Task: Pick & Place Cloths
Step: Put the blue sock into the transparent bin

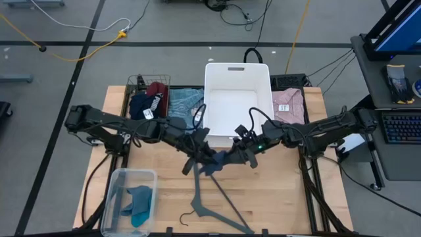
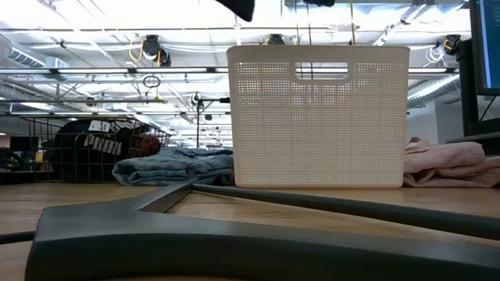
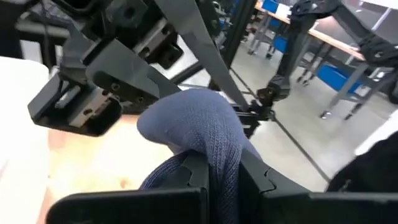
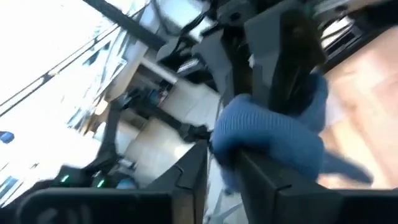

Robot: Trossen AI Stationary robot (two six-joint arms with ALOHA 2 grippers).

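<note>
Slate-blue knit cloth (image 1: 220,160) hung between the two grippers, which met just in front of the white basket (image 1: 237,102) and above the grey hanger (image 1: 210,197). The left gripper (image 3: 214,180) had its fingers pressed together on one fold of this cloth; its own wrist view showed the fabric bunched up and pinched between the dark pads. The right gripper (image 4: 217,171) sat right against it, its fingers either side of the same cloth (whether it was gripping or letting go I could not tell from the blurred view).

As for progress, my reading was that the job stood early to midway. One teal cloth (image 1: 139,201) already lay in the clear plastic bin (image 1: 131,176), well out beyond the left gripper toward the table's near corner. Left to move, as far as I could see: the navy and maroon cloths (image 1: 150,99) heaped in the wire basket (image 1: 141,82) behind the left arm, a denim-blue cloth (image 1: 184,102) just beside that basket, and a pink folded cloth (image 1: 287,102) behind the right arm on the far side of the white basket. The white basket itself looked empty. The cloth in hand seemed to be passing from one arm to the other, so its placing was not yet done.
</note>
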